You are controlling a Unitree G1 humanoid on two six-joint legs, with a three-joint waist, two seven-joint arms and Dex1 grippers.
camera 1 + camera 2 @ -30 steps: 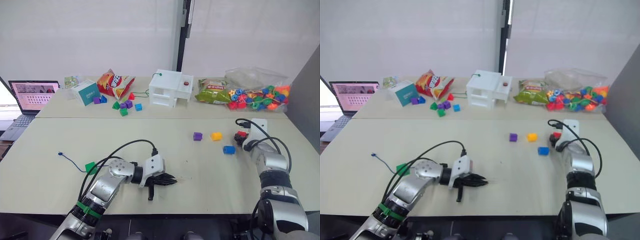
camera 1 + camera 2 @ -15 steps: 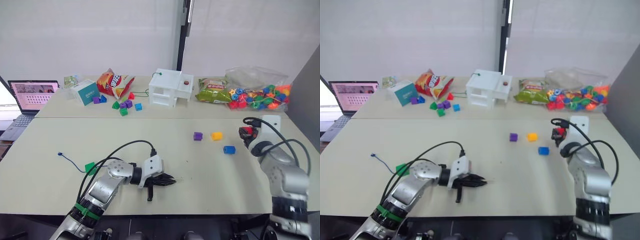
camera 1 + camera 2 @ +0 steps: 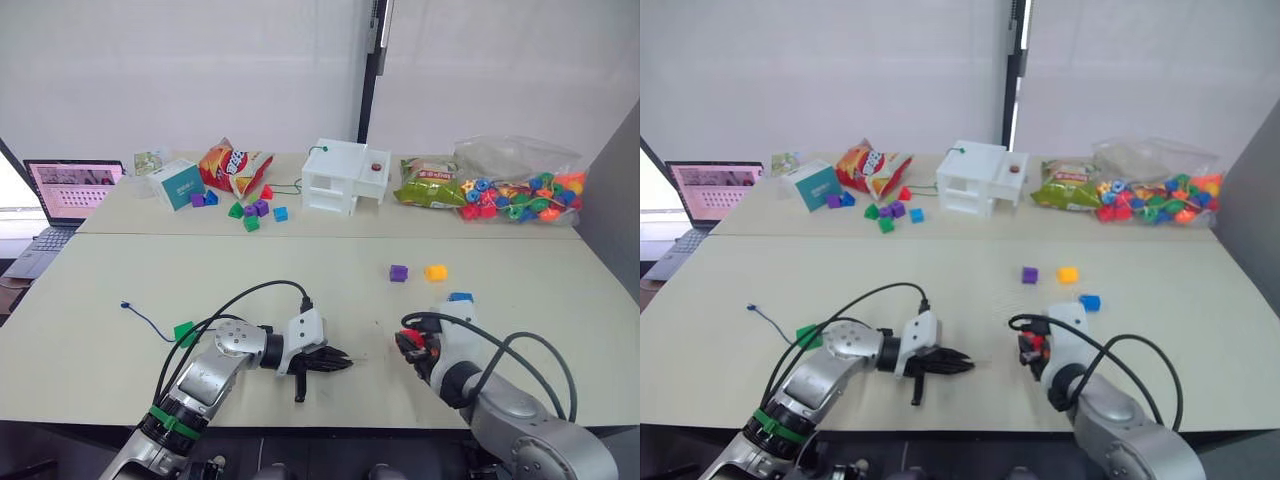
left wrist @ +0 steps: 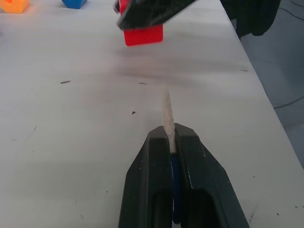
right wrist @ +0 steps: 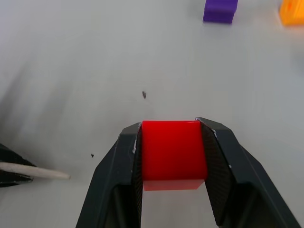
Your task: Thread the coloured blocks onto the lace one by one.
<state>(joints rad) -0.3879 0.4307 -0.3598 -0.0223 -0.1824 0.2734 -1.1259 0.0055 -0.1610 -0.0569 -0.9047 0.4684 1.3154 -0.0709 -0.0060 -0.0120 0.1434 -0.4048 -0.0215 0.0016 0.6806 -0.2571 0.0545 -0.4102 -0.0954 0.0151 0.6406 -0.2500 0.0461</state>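
**Red block near lace tip**

Your left tool (image 4: 170,135) is clamped on the lace (image 4: 167,118), pale stiff tip poking out fwd, low over the counter (image 3: 300,270). Right tool (image 5: 172,142) is clamped on the red block (image 5: 173,154), just ahead of the tip, not touching. Green block (image 3: 183,332) sits on the lace near your left arm. Purple block (image 3: 398,272), yellow block (image 3: 435,272) and blue block (image 3: 460,297) are loose on the counter beyond the right tool.
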